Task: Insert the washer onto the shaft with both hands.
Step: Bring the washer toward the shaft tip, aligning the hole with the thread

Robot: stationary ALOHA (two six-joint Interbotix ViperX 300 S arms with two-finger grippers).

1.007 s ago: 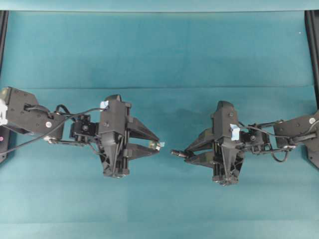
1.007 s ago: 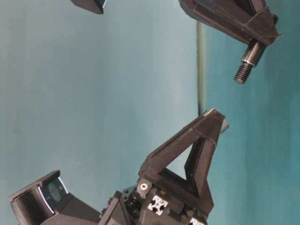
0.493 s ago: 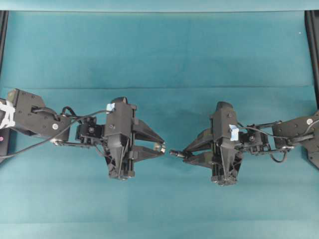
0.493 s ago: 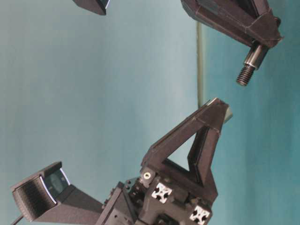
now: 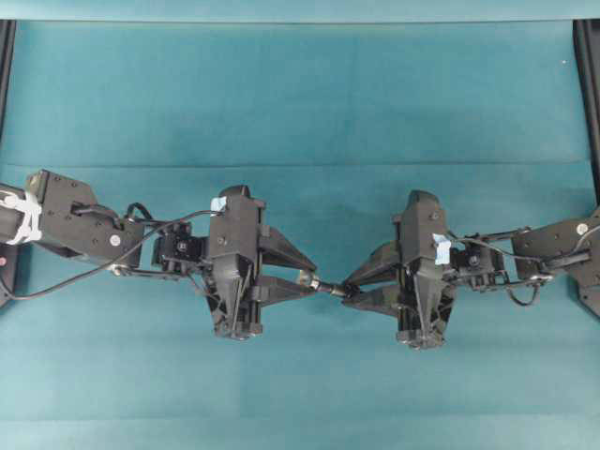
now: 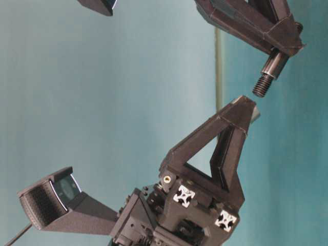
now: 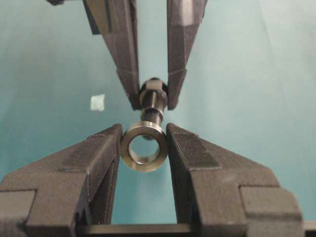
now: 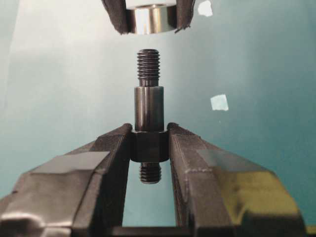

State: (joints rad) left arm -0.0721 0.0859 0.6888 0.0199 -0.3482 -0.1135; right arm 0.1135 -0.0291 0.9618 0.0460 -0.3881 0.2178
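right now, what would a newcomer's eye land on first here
Mid-table, two black hands meet tip to tip above the teal cloth. The left hand pinches the washer, its hole facing the threaded tip of the shaft, gripped by the right hand. A narrow gap separates them.

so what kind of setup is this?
Likely a lab robot bench for two-arm assembly trials: a teal mat covering the table, the left end effector holding a washer, the right end effector holding a threaded shaft, nothing domestic around.

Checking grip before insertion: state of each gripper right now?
Left gripper: shut on the silvery metal washer.
Right gripper: shut on the dark stepped shaft.
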